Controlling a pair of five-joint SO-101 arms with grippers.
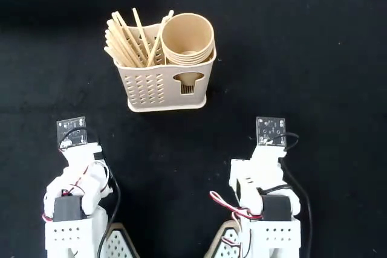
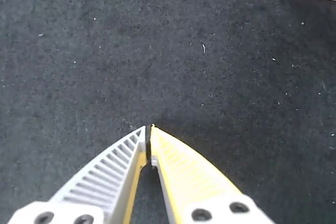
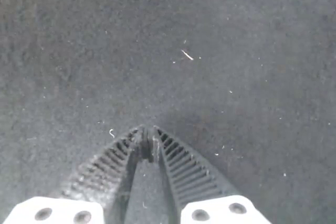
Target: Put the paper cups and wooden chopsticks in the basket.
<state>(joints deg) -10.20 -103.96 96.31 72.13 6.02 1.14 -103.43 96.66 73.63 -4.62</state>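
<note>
The basket (image 1: 163,86) is beige plastic, a rounded box whose front wall is pierced with rows of small slots and one keyhole-shaped cut-out. It stands upright toward the far middle of the worktop (image 1: 314,58), which is covered in a matt black, slightly fuzzy cloth flecked with lint.

A stack of nested tan paper cups (image 1: 187,37) sits upright in the basket's right end. Several thin rims show one under another; how many cups there are is hard to make out. The wooden chopsticks (image 1: 128,43) are slim, pale sticks bundled in the left end, leaning and fanning out above the rim. Their lower ends are hidden behind the basket wall. Whether a divider separates them from the cups cannot be told.

Both arms are folded at the near edge, well apart from the basket, their bases cut off by the frame.

The left claw (image 2: 149,127) has one pale ribbed finger and one yellow one. The tips are pressed together over bare cloth, holding nothing. The right claw (image 3: 149,129) has dark ribbed fingers, likewise closed tip to tip and holding nothing. A pale corner of the basket is cut off at the edge of each wrist view.
</note>
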